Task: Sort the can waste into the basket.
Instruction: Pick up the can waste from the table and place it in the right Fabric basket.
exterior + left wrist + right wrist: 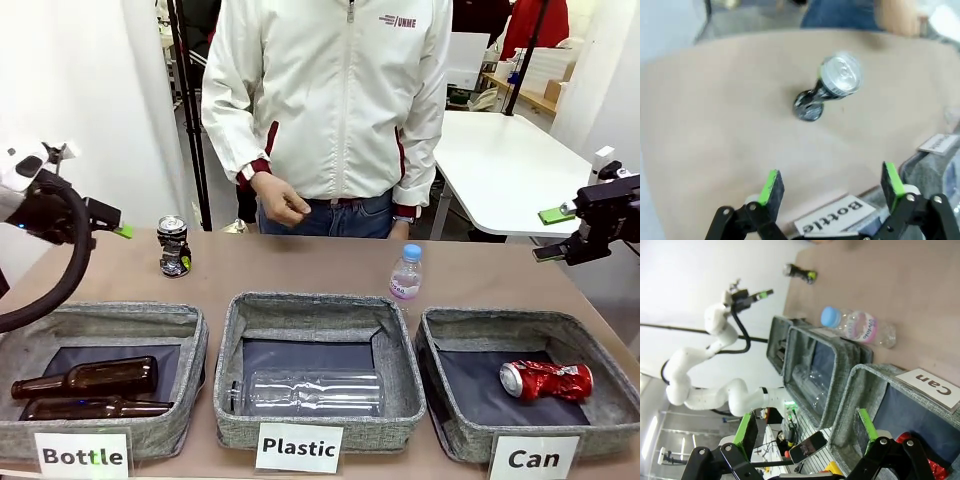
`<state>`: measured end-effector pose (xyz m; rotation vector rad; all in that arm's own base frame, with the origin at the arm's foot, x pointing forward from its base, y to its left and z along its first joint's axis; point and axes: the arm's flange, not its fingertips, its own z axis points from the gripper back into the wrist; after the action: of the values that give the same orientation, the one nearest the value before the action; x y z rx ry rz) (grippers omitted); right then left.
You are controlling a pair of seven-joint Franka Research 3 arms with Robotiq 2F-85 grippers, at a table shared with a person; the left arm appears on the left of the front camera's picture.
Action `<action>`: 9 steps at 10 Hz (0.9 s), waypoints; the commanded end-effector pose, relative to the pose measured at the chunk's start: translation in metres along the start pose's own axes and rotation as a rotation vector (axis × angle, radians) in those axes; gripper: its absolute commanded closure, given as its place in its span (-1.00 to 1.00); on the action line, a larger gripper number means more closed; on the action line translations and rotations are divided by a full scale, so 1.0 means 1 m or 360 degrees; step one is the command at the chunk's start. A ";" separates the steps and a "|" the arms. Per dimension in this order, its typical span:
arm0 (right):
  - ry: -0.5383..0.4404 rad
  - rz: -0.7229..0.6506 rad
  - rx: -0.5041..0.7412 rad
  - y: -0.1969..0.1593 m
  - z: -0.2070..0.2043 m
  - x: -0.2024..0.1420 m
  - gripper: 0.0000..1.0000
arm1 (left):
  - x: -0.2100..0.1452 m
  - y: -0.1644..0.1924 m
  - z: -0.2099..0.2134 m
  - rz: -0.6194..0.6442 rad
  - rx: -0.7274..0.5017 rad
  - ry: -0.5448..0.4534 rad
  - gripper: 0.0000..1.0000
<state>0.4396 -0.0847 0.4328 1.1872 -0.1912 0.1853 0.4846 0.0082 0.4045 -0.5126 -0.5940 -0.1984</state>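
Green-padded and spread wide with nothing between its fingers, the left gripper (832,187) hung above the left end of the tan table (300,265), over the basket labelled "Bottle" (198,350). The black-silver can (826,89) stood crushed but upright on the bare tabletop beyond its fingertips, well apart from them. That can looked to be the step in hand, for the red can (546,380) already lay on the dark floor of the "Can" basket (430,360) at the opposite end of the row. The right gripper (556,235), likewise open and empty, hovered above that end. A clean pick would likely mean coming down over the silver top, straddling the twisted waist and closing gently, since a dented can may tip or slip. The carry would then need to cross the "Plastic" basket (228,360) and clear the small plastic bottle (405,273) standing just behind it. A person (330,90) stood at the far side, one hand (280,198) held loosely above the table.
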 end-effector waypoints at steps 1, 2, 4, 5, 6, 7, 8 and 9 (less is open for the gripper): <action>-0.0022 0.0038 0.0017 0.001 -0.001 -0.002 -1.00 | 0.030 0.020 -0.023 -0.0378 -0.0271 -0.0107 -1.00; -0.0022 0.0038 0.0017 0.001 -0.001 -0.002 -1.00 | 0.036 0.030 -0.035 -0.0452 -0.0339 -0.0149 -1.00; -0.0022 0.0038 0.0017 0.001 -0.001 -0.002 -1.00 | 0.036 0.049 -0.053 -0.0698 -0.0295 -0.0176 -1.00; -0.0022 0.0038 0.0017 0.001 -0.001 -0.002 -1.00 | 0.033 0.061 -0.058 -0.0811 -0.0265 -0.0227 -1.00; -0.0022 0.0038 0.0017 0.001 -0.001 -0.002 -1.00 | 0.029 0.073 -0.061 -0.0904 -0.0282 -0.0253 -1.00; -0.0022 0.0038 0.0017 0.001 -0.001 -0.002 -1.00 | 0.024 0.083 -0.065 -0.1044 -0.0330 -0.0269 -1.00; -0.0022 0.0038 0.0017 0.001 -0.001 -0.002 -1.00 | 0.017 0.090 -0.075 -0.1157 -0.0294 -0.0348 -1.00; -0.0022 0.0038 0.0017 0.001 -0.001 -0.002 -1.00 | 0.011 0.095 -0.090 -0.1225 -0.0246 -0.0371 -1.00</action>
<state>0.4396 -0.0847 0.4327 1.1873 -0.1913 0.1853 0.5626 0.0499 0.3241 -0.4540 -0.9139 -0.8976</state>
